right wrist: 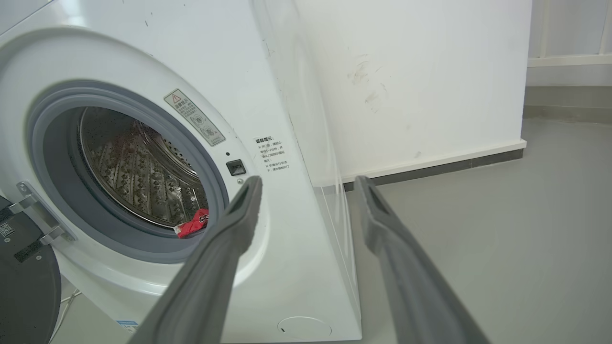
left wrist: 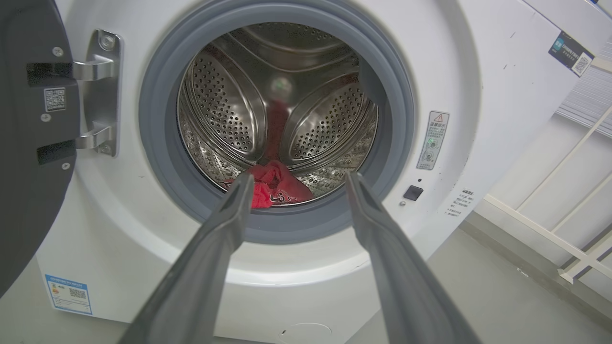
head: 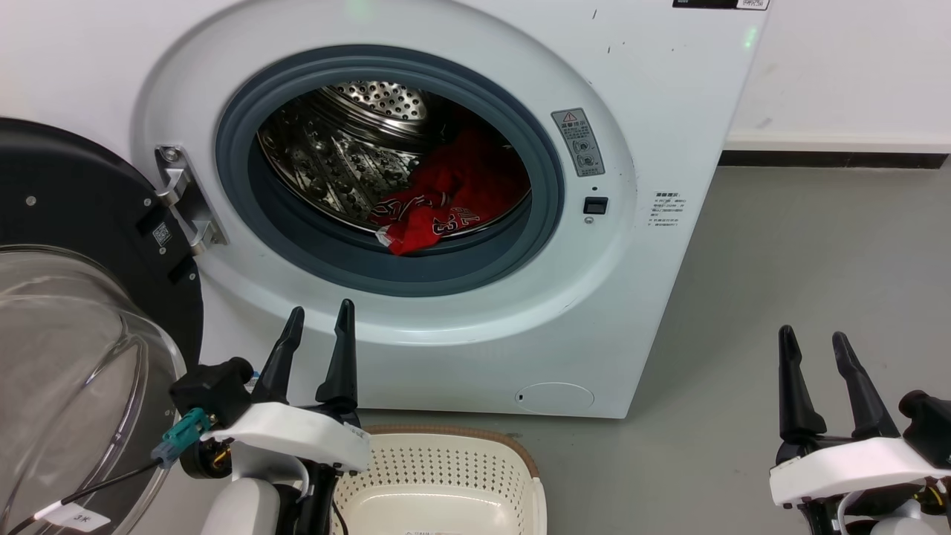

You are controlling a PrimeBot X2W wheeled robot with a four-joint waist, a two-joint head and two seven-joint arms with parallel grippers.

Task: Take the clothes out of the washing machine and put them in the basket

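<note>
Two grippers stand spread apart with nothing between their fingers: the left gripper (head: 321, 310) low in front of the washing machine (head: 654, 111), the right gripper (head: 812, 334) off to the machine's right, over the grey floor (head: 802, 260). The clothes (head: 446, 200) lie in a red heap on the bottom of the drum (head: 334, 156), toward its right side. The lower edge of the heap hangs over the drum's rim onto the grey rubber ring (head: 446, 271), and its back fades into the dark. White lettering shows on the folds, but it is too crumpled to read, and I cannot tell where one garment ends and another begins. From the right wrist, a small red corner peeks over the ring; from the left wrist the heap sits between the two fingertips (left wrist: 244, 186), partly covered by one of them. The basket (head: 446, 432) stands on the floor just in front of the machine, beside the left arm (head: 245, 513); its near part is cut off by the bottom edge and its left corner is hidden behind the arm. The door (head: 67, 193) hangs open at the left, its black rim and glass bowl cut off by the edge. The labels (head: 578, 141) on the machine's front are too small to read.
</note>
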